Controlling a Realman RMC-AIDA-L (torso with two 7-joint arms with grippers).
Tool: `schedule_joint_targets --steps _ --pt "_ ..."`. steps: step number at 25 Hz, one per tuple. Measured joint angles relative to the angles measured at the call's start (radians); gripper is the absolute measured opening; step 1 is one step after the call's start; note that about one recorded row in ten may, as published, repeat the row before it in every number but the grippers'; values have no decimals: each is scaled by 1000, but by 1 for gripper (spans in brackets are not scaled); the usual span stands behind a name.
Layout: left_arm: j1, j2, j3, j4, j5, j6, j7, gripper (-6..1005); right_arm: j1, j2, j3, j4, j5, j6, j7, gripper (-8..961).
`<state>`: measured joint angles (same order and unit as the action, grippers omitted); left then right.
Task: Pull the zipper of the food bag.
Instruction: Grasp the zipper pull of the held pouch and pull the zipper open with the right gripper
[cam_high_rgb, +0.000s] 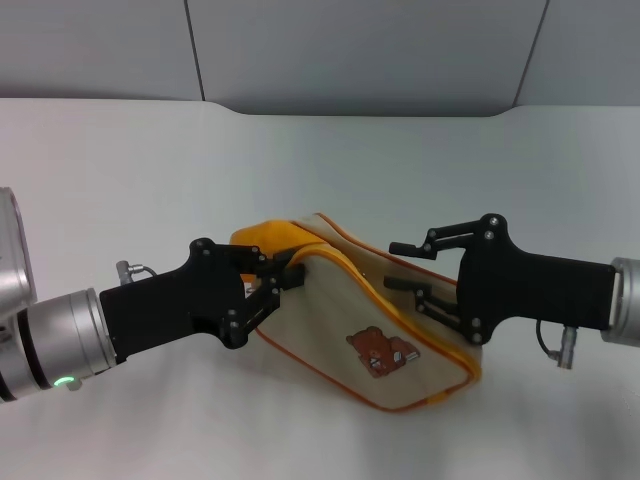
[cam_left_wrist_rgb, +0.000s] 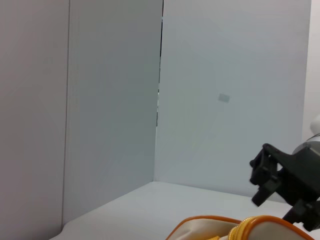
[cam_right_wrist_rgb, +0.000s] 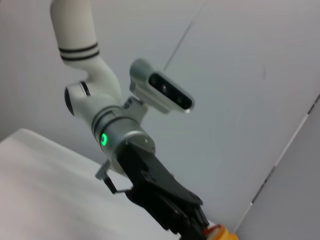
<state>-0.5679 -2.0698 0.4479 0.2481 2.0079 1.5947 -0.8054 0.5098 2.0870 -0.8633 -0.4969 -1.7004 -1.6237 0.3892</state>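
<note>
Head view shows the bag (cam_high_rgb: 385, 335) lying tilted on the table (cam_high_rgb: 130, 180), held by the left gripper only. Left gripper (cam_high_rgb: 283, 280) is pressed together at the bag's left end, just below the strap (cam_high_rgb: 265, 238); it appears to pinch the zipper (cam_high_rgb: 375, 290) end or its pull there, though the tab itself is too small to confirm. Right gripper (cam_high_rgb: 415, 270) stands spread, lower finger (cam_high_rgb: 412, 288) hovering over the bag, upper finger clear above it, so it neither braces nor clamps.

Left wrist view shows only the bag's top rim and the right gripper beyond it. Right wrist view shows the left gripper from afar.

Risks, as judged:
- If the left pinch sits on fabric or trim rather than the pull, hauling drags the whole bag and opens nothing.
- With the right gripper not closed on the bag, the bag likely slides or rotates towards the left gripper under pull.
- A pull off the zip line may jam the slider at the corner curve.
</note>
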Motion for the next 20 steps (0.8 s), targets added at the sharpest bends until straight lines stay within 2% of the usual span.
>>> schedule_joint_targets --steps 5,20 --pt "0 -1 0 -2 0 1 0 109 -7 1 -6 -10 0 -22 19 228" --pt "8 -1 0 -3 0 25 8 106 8 -2 -19 67 -4 37 61 230"
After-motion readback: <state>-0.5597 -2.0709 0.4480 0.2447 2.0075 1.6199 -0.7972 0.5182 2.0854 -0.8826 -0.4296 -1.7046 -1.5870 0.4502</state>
